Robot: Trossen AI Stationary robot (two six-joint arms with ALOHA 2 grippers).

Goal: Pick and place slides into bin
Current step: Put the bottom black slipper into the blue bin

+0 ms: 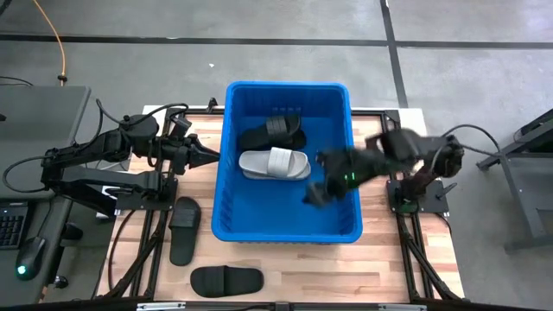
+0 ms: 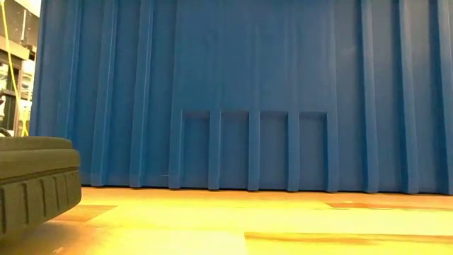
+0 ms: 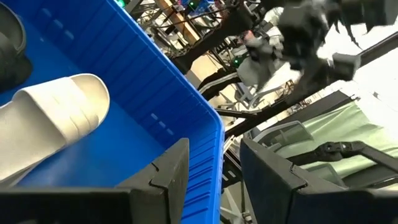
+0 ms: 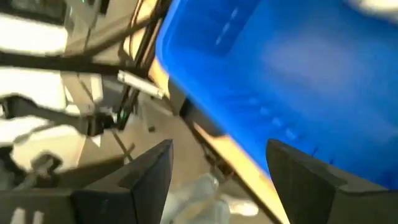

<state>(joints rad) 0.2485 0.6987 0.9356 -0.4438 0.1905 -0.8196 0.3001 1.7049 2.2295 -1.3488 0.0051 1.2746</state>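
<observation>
Over the right half of the large rectangular blue plastic bin [image 1: 232, 155], the right gripper [image 1: 316, 193] hangs with its dark fingers [image 4: 146, 171] spread wide and nothing between them. At the bin's left rim, the left gripper [image 1: 213, 156] sits with its fingers [image 3: 168, 171] partly apart and empty. Inside the bin, a light grey slide with a ribbed strap [image 1: 274, 163] lies near the middle, and a black slide sandal [image 1: 272, 132] lies just beyond it toward the far wall. On the wooden table [image 1: 285, 268], outside the bin, two more black slides rest: one [image 1: 184, 229] beside the left wall, another [image 1: 226, 280] near the front edge.
</observation>
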